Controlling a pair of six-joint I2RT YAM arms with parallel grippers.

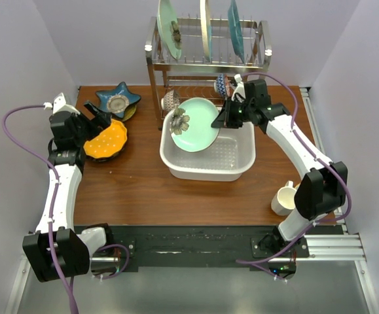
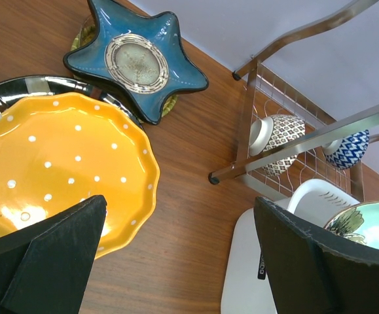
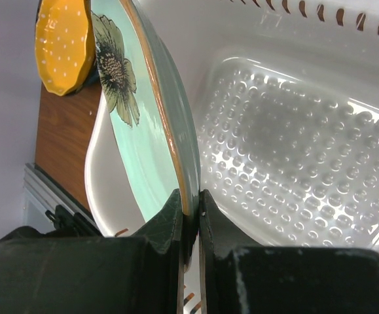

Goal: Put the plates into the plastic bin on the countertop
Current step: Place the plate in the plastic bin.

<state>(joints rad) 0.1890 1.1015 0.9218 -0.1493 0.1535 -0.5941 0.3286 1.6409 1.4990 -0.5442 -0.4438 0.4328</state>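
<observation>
Fingers of the right gripper [image 3: 189, 206] are clamped on the rim of the pale green plate [image 1: 199, 127], which bears a painted flower and hangs tilted over the far left part of the white plastic bin [image 1: 209, 175]. The bin sits in the middle of the tabletop [image 1: 143, 190], in front of the steel wire rack [image 1: 209, 62]. On the left gripper [image 2: 179, 203] the fingers stand wide apart, holding nothing, above the orange dotted plate [image 2: 58, 163], which lies at the tabletop's left just beside the blue star-shaped plate [image 2: 137, 59].
</observation>
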